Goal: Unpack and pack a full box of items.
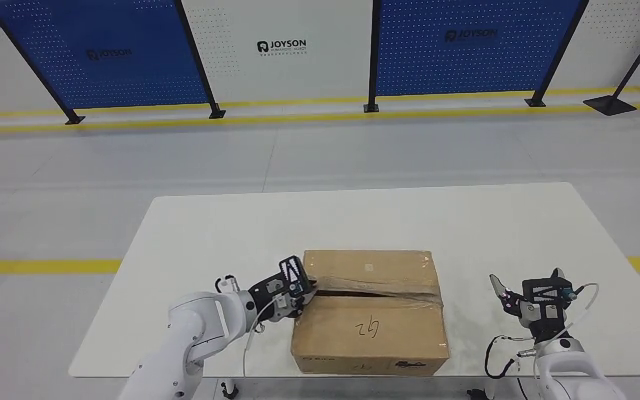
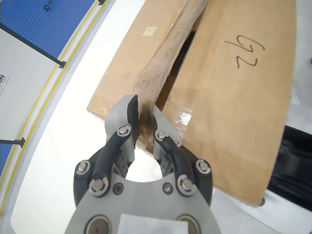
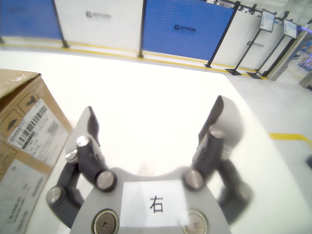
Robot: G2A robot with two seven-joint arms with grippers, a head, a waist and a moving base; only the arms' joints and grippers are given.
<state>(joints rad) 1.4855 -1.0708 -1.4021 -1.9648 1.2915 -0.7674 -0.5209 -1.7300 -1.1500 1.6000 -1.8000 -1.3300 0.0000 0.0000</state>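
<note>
At the left side of the desk (image 1: 200,230) the left gripper (image 2: 143,105) sits just off the box's left end, at top-edge height. It is clenched on the loose end of a tape strip (image 2: 170,47), with the cloudy, crumpled film pinched between its dark pads. From there the tape strip runs up and away along the seam (image 2: 187,42). It is lifted clear of the cardboard near the gripper and lies down on the lid farther on. Beneath it the seam gapes a little and shows dark inside.

The box (image 1: 372,335) stands flat on the desk near the front edge, roughly central, lid not yet opened.

To its right, well apart from the cardboard, the right gripper (image 1: 528,285) hangs over bare desk with its jaws spread wide, grasping nothing.

Judged from this, the peel is only partly done, and the risks lie in the pull:
- The strip looks stretched and narrowed near the pads, so a sharp tug could snap it there and leave most of it stuck down.
- The film could slide out of the pinch if the pull runs in line with the pads.
- Nothing braces the box, so a strong pull may drag or tip it toward the left instead of freeing the tape
</note>
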